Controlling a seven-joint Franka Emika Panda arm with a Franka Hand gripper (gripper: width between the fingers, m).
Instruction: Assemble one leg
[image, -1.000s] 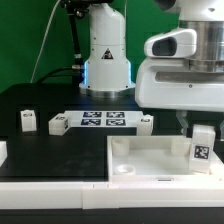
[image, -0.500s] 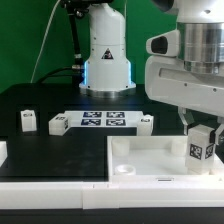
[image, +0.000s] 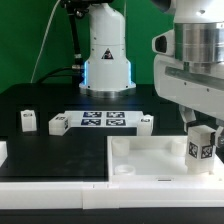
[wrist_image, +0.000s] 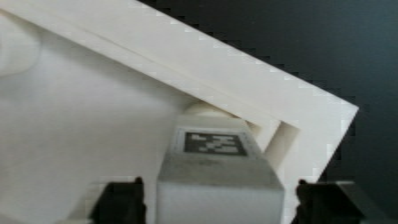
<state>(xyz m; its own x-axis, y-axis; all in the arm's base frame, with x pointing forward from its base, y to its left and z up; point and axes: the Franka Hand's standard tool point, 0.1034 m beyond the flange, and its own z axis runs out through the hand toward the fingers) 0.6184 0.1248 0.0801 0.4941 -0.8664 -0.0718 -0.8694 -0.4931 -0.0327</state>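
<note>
My gripper (image: 203, 122) is opening around the leg (image: 202, 143), a small white block with a black-and-white marker. The leg stands turned slightly askew at the near right corner of the large flat white square piece (image: 150, 152), in the exterior view's right. In the wrist view the leg (wrist_image: 217, 160) stands between my two dark fingers (wrist_image: 121, 200), right at the corner of the square piece (wrist_image: 107, 110). The leg's foot and the corner socket under it are hidden.
Three more white legs stand on the black table: one (image: 28, 120) at the exterior view's left, one (image: 57, 125) and one (image: 146, 122) at either end of the marker board (image: 102, 120). The robot base (image: 105, 60) stands behind. A white part (image: 2, 152) shows at the left edge.
The gripper has turned with the leg in it: the leg's marker face swung from facing front to angled.
</note>
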